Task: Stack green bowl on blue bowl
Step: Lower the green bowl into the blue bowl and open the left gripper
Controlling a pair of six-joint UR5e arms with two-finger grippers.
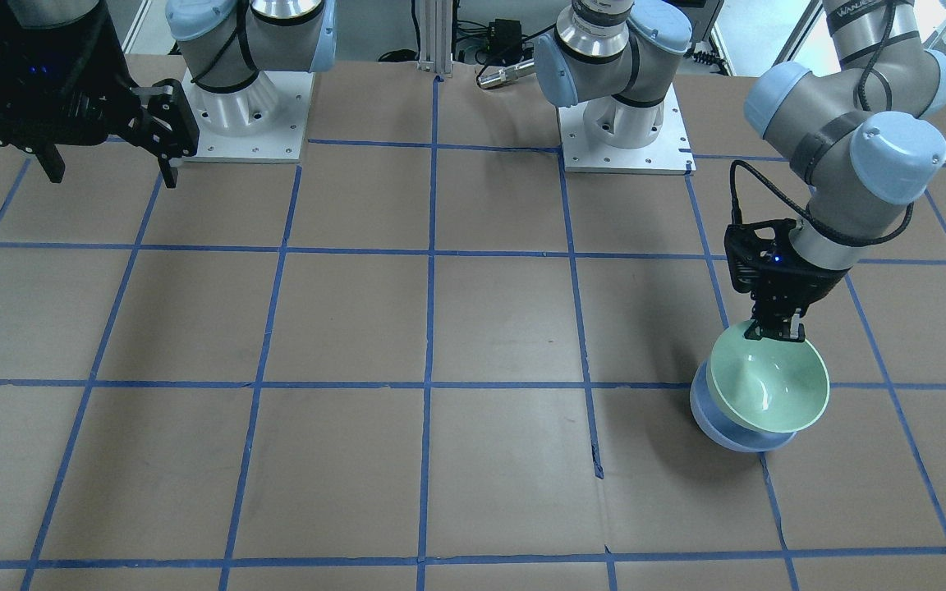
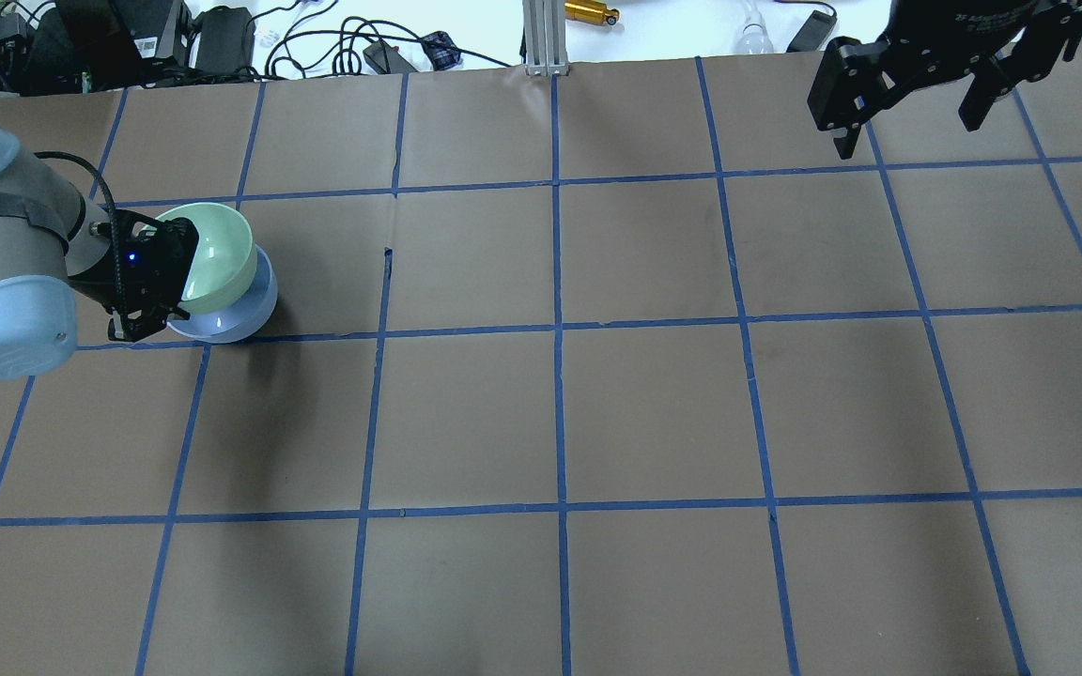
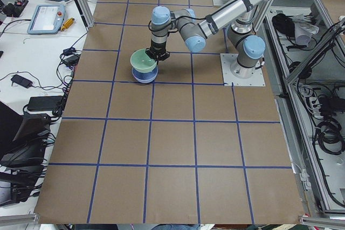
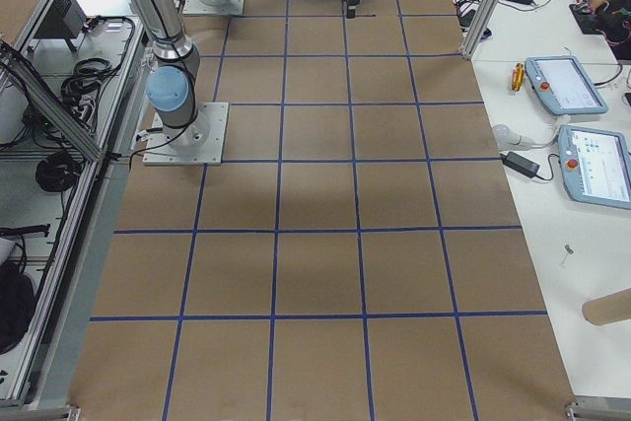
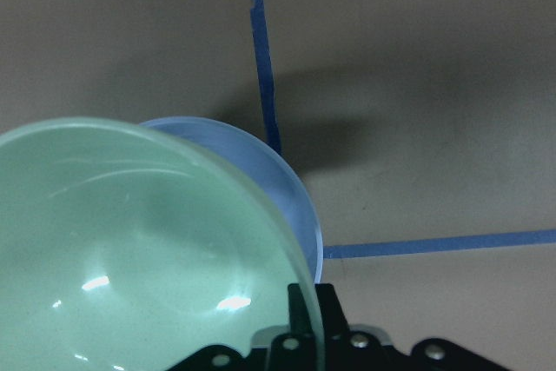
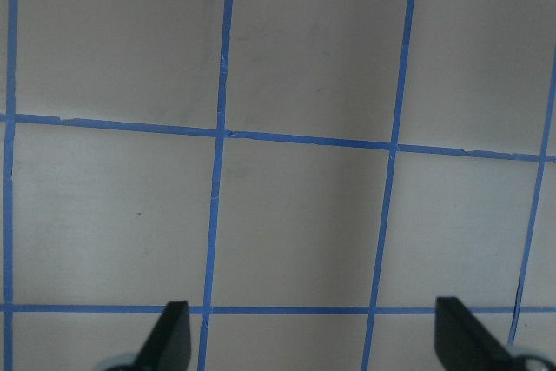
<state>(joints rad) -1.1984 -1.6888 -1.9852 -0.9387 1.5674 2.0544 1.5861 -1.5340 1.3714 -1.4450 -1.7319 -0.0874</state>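
As one green bowl [image 1: 769,386] tilts, one blue bowl [image 1: 707,412] sits beneath.

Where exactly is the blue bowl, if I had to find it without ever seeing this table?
Look at the brown table with its blue tape grid, where the left gripper pinches the rim of the tilted green bowl. The blue bowl stands on the table right beneath, partly hidden; it is the lower, periwinkle one, not the mint one.

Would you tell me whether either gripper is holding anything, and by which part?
The left gripper pinches the green bowl by its rim on the robot's side, tilted over the blue bowl. The right gripper is open and empty.
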